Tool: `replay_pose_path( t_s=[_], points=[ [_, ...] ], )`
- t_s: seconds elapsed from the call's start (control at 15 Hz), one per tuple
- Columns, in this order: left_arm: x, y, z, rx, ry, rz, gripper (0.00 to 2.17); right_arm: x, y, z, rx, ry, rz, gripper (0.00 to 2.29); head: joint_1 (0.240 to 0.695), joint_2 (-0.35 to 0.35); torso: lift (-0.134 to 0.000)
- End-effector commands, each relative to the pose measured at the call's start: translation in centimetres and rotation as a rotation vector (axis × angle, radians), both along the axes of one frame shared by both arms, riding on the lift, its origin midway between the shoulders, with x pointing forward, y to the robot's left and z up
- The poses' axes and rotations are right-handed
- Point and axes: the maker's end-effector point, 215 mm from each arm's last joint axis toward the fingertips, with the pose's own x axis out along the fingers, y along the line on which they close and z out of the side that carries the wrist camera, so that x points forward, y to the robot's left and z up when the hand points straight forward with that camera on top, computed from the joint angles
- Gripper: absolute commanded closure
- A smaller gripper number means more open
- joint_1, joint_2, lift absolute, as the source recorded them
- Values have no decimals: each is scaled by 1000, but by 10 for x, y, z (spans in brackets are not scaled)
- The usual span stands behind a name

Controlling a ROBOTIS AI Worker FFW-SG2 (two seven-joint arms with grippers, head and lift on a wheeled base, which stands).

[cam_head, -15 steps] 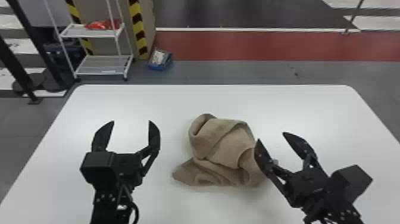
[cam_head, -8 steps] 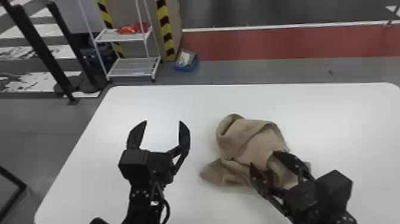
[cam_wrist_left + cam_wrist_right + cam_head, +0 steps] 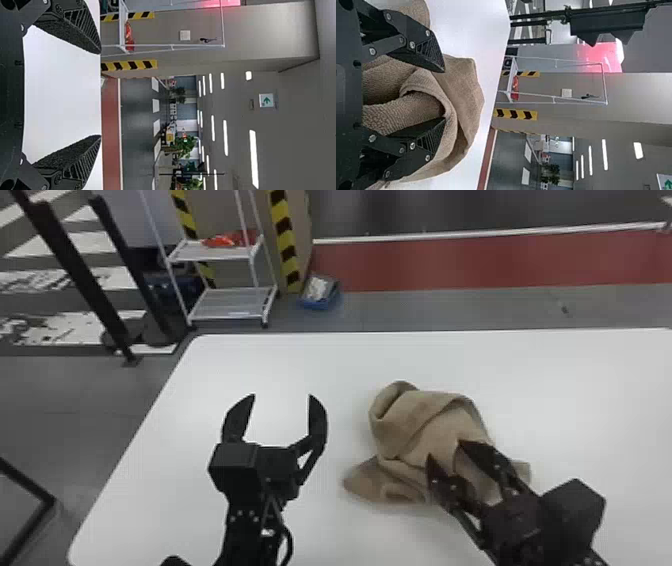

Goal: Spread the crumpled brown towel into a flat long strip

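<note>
The brown towel point(image 3: 425, 422) lies crumpled under and between the 2 parted fingers of the right gripper point(image 3: 445, 451), bunching beyond their tips. The left gripper point(image 3: 282, 396) has 2 fingers wide, clear of the towel.

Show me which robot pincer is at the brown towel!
The robot's right pincer. Its open fingers are at the crumpled brown towel, while the left pincer, also open, is over the white table, off to the towel's left.

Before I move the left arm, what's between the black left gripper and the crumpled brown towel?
In the head view, bare white tabletop lies between the left gripper and the towel.
</note>
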Motion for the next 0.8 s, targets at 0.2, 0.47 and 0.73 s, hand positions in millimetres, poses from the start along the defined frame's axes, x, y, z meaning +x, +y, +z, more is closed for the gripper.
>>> replay_pose_path(
  t_s=[0.2,0.47,0.73],
  points=[
    [-1,0,0,-1,0,-1,140,1,0,2,-1,-5,-1,920,695,151,-124],
    [-1,0,0,1,-2,-1,140,-1,2,11,1,-17,3,1308,695,150,-124],
    [0,1,1,0,-2,2,140,-6,8,59,42,-132,12,1602,695,154,-124]
  ],
)
